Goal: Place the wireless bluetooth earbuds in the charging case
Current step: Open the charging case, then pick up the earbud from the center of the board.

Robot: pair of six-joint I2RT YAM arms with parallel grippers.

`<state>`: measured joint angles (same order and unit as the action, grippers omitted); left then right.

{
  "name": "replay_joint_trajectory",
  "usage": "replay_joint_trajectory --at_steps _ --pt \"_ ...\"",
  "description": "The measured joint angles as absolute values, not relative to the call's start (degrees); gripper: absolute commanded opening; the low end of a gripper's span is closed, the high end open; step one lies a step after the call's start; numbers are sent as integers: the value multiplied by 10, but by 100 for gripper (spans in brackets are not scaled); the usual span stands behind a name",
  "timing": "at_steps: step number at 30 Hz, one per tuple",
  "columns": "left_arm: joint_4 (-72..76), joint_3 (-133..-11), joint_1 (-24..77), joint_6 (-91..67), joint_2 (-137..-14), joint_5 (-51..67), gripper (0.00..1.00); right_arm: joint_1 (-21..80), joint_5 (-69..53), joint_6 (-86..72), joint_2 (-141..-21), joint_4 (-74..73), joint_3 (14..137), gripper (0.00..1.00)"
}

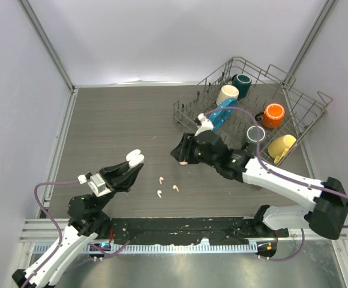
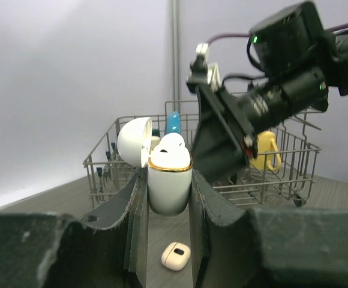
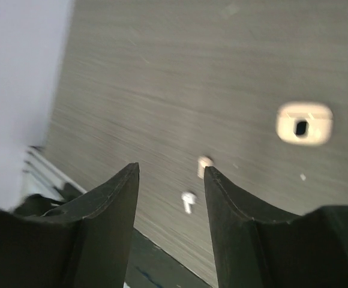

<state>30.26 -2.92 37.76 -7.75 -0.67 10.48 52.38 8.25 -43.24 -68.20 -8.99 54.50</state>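
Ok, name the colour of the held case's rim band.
Gold, on the glossy white plastic charging case; left wrist view.

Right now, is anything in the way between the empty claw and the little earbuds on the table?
No, nothing I can see. The right gripper hangs open above the table, and the earbuds lie in the open below it. The peach case sits off to one side.
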Motion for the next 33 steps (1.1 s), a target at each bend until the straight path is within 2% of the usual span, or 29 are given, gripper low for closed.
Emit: replay_joint_trajectory --at_steps 7,18,33 --pt "256 -35 378 -58 -5 88 0 553 78 -463 -768 -123 489 48" --pt "248 -37 378 -49 -5 80 0 651 108 -474 -909 -82 512 47" --pt "246 -37 378 -44 -5 58 0 696 170 -478 -953 -38 532 44"
